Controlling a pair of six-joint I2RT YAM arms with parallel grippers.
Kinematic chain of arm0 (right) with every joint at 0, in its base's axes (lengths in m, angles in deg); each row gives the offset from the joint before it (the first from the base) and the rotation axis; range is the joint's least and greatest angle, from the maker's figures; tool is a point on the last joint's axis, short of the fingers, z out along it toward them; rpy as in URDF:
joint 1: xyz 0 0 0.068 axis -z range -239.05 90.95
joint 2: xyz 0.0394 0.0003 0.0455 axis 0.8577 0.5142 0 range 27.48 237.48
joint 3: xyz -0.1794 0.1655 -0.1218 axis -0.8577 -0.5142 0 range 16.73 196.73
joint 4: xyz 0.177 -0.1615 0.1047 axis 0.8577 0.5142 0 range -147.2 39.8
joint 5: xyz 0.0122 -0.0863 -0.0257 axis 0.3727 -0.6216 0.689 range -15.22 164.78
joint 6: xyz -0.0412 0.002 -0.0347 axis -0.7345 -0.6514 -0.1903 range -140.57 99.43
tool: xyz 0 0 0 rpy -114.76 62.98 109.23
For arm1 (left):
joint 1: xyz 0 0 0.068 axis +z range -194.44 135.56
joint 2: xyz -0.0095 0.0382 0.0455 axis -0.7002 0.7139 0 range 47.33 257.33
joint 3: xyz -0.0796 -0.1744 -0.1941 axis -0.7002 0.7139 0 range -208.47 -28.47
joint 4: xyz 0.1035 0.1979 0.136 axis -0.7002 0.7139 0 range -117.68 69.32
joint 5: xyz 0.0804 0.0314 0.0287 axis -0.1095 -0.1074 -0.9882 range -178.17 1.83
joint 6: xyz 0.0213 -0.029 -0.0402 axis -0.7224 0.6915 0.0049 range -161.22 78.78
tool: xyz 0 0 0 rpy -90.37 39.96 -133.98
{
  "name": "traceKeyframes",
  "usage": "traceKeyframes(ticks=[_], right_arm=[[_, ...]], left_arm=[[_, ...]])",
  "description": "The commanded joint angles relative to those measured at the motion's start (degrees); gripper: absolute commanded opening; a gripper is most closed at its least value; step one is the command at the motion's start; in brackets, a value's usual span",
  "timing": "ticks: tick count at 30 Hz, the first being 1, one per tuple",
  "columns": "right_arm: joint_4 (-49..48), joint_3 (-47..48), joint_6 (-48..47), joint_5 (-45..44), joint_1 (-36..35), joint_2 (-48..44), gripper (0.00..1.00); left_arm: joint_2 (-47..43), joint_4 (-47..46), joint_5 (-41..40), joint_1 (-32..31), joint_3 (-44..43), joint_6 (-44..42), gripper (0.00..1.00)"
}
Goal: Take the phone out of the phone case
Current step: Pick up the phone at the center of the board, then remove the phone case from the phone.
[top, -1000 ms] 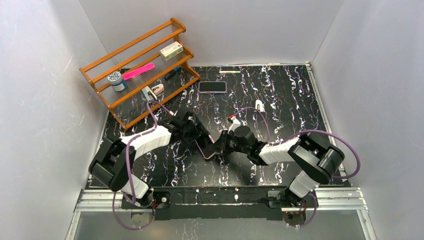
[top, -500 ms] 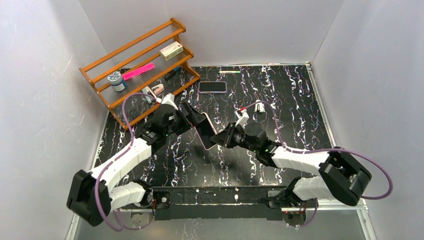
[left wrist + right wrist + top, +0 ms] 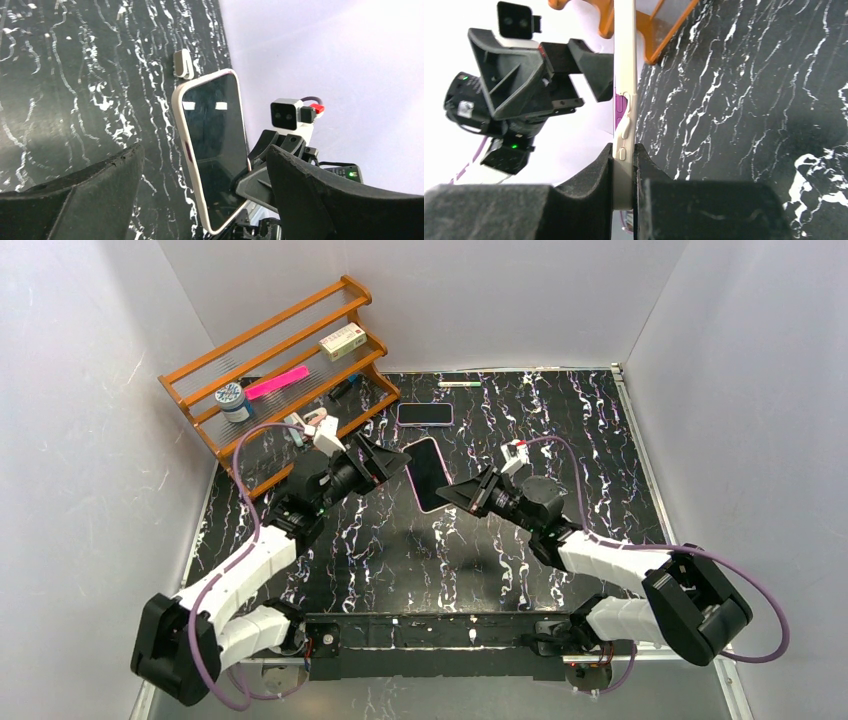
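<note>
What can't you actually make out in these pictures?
- Back of the phone case: no view faces it, and the right wrist view shows only its edge.
- The case's lower end: hidden between the right jaws in the right wrist view.
- Small things on the bottom shelf of the rack: too small to identify in the top view.
- Little white object: too small to identify in the left wrist view.

No lettering can be read on the phone (image 3: 215, 150), the phone case (image 3: 177, 110) or elsewhere.
</note>
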Motion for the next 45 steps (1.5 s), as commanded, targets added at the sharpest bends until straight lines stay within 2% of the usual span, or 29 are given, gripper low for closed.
traceKeyframes(ticks=[1,6,11,18,23,25,27,29,30,31,33,35,40,45], right_arm=[[-10.6,3.3,4.0,6.7,2.1,-1.5,0.01],[-11.9,5.1,5.4,10.8,4.0,-0.2,0.01],[-14.7,6.9,6.8,12.9,5.0,1.7,0.01],[-15.0,10.7,7.3,16.9,5.7,5.0,0.01],[-15.4,11.8,7.7,19.4,5.7,6.8,0.01],[-15.2,11.8,7.7,19.8,5.7,6.9,0.01],[-13.6,12.6,7.3,20.2,5.8,7.1,0.01],[-11.6,13.3,6.6,20.6,5.9,7.5,0.01],[-11.5,13.5,6.6,20.6,5.8,7.7,0.05],[-11.6,13.4,6.6,20.5,5.8,7.9,0.14],[-11.6,13.6,6.0,20.6,5.8,8.1,0.31],[-11.0,13.5,4.9,20.1,5.8,7.6,0.42],[-11.5,11.1,3.4,17.0,5.4,5.2,0.58],[-8.9,9.8,1.2,12.6,3.1,3.1,0.63]], left_arm=[[4.3,-13.0,7.8,1.2,0.2,4.4,0.86],[8.3,-19.9,10.8,2.0,0.1,7.8,0.80],[11.4,-21.3,14.0,2.1,-1.9,8.6,0.73],[13.1,-25.1,14.8,2.3,-2.2,10.8,0.55],[14.5,-31.3,14.9,2.8,-0.9,15.0,0.44],[14.6,-33.2,14.8,3.1,-0.4,16.2,0.37],[14.5,-33.5,14.5,3.3,-0.3,16.2,0.27],[14.4,-33.5,13.5,3.4,0.2,16.8,0.09],[14.5,-33.6,12.9,3.4,0.2,17.2,0.02],[14.5,-33.7,12.3,3.4,0.3,17.5,0.00],[14.2,-33.8,10.9,3.4,0.1,18.6,0.00],[13.4,-33.7,8.2,3.4,0.3,19.7,0.00],[11.3,-33.7,1.3,3.4,1.4,23.3,0.00],[9.7,-33.9,-5.2,2.8,2.3,27.1,0.00]])
